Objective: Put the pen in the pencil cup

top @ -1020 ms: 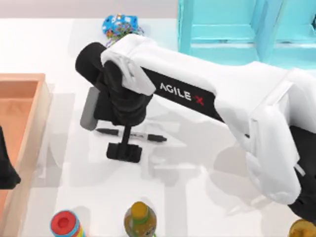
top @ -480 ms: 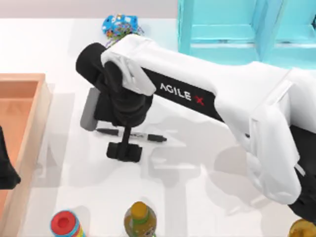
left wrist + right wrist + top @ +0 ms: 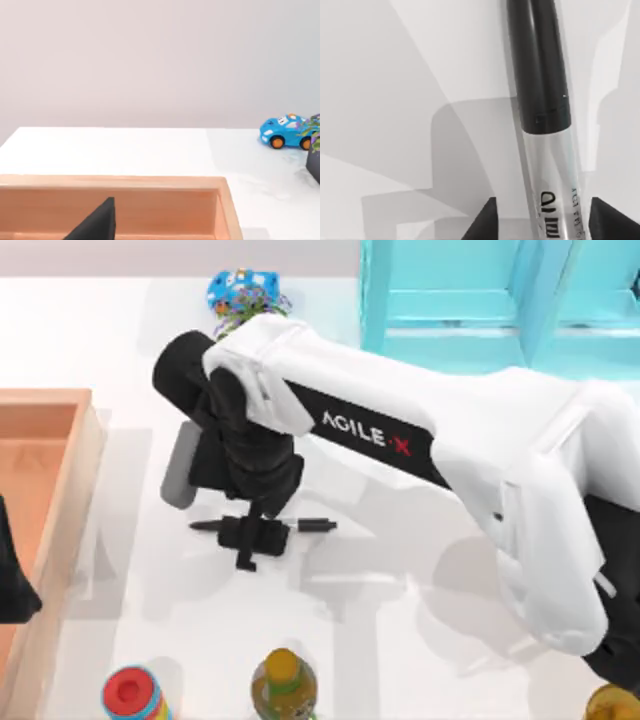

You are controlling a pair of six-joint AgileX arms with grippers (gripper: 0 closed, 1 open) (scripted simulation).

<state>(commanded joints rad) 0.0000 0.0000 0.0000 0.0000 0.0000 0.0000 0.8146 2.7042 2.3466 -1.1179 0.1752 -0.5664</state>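
The pen [image 3: 315,526], slim and black with a pale printed middle band, lies flat on the white table left of centre. My right gripper [image 3: 256,535] reaches in from the right and sits low over the pen's middle, hiding that part. In the right wrist view the pen [image 3: 545,100] runs between my right gripper's [image 3: 542,212] two black fingertips [image 3: 482,222], open, with a gap on each side. The grey rounded thing just behind the pen's left end is part of my right gripper's wrist. My left gripper [image 3: 12,585] is parked at the left edge.
A wooden tray [image 3: 82,470] runs along the left side. A blue toy car [image 3: 240,290] sits at the back, a turquoise cabinet [image 3: 500,290] at the back right. A red-capped container [image 3: 133,692] and bottles [image 3: 283,680] stand along the front edge.
My right gripper has turned and dropped from just in front of the pen to straddle it. The pen's left end has swung towards the front, so it now lies level.
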